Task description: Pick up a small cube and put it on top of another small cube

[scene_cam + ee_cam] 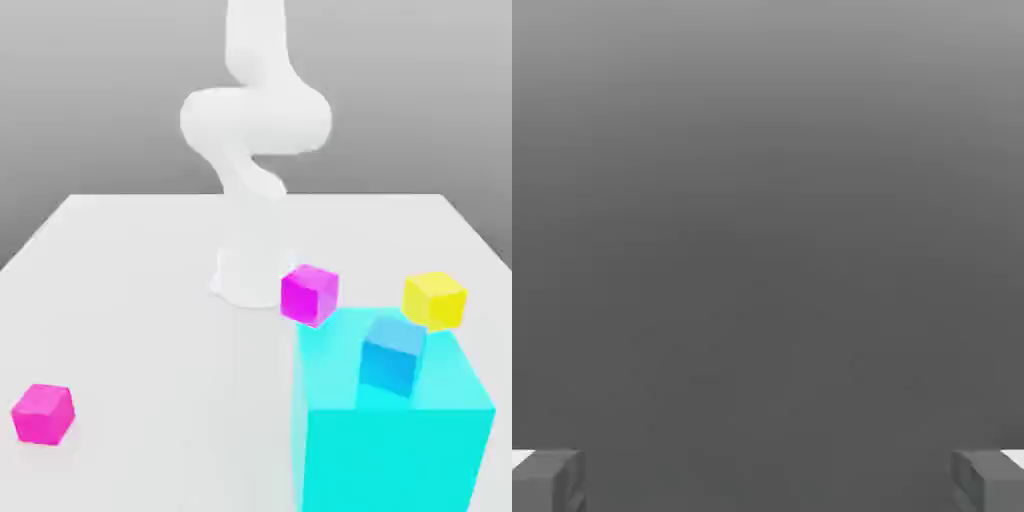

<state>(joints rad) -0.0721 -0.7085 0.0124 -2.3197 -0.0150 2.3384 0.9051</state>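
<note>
In the hand view the gripper [768,480] has its two grey fingers [547,480] spread wide apart, one at each lower corner, with nothing between them; ahead of it lies plain grey background, so the hand appears to be pointed away from the counter [150,300] and all the cubes sit well below and apart from it. In the exterior view the white arm [255,120] rises from its base at the far middle of the counter. Nearest that base, on the far left corner of a large cyan block, is a magenta cube [309,294]; a yellow cube [434,299] lies further right, a second magenta cube [43,413] sits well apart at the near left, and a blue cube [392,355] rests tilted on the same block [400,440]. Which cube is to be picked cannot be told; judging by nearness, the magenta cube nearest the base seems the easiest reach, and the hand would first have to tip downward. No brand, label or writing can be read anywhere.
</note>
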